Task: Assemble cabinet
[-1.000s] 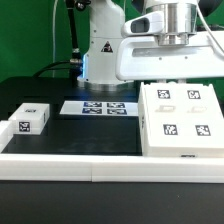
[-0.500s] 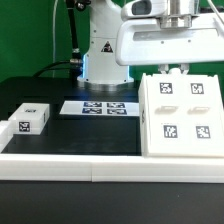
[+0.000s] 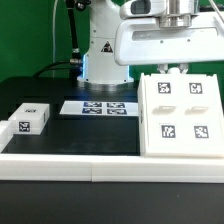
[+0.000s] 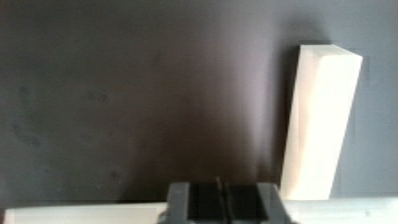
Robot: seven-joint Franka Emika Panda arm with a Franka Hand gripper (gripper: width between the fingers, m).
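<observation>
Exterior view: cabinet body (image 3: 180, 118), a large white box, stands upright on the dark table (image 3: 100, 135) at the exterior view's right, one face toward the camera and carrying several square tags. Its near edge is just beside the long low white rail (image 3: 60, 162) that runs across the front; contact not clear.

Gripper (image 3: 173, 70) hangs under the broad white hand, directly over the body's top edge. Tips look to be at or touching that edge, but the gap is too small to judge.

Small white tagged block (image 3: 30, 118) sits at the exterior view's left, well apart from the body, near the rail. Marker board (image 3: 97, 107) lies flat between them, further back, in front of the arm base (image 3: 100, 45).

Wrist view: gripper (image 4: 219, 200) has its fingers (image 4: 201, 200) drawn together, only a thin seam between them, nothing seen clamped. Dark table fills most of the frame. A long white bar (image 4: 320, 120) stands off to one side of the fingers, and a white strip (image 4: 80, 213) lies beside the fingertips. Cannot tell which parts these are
</observation>
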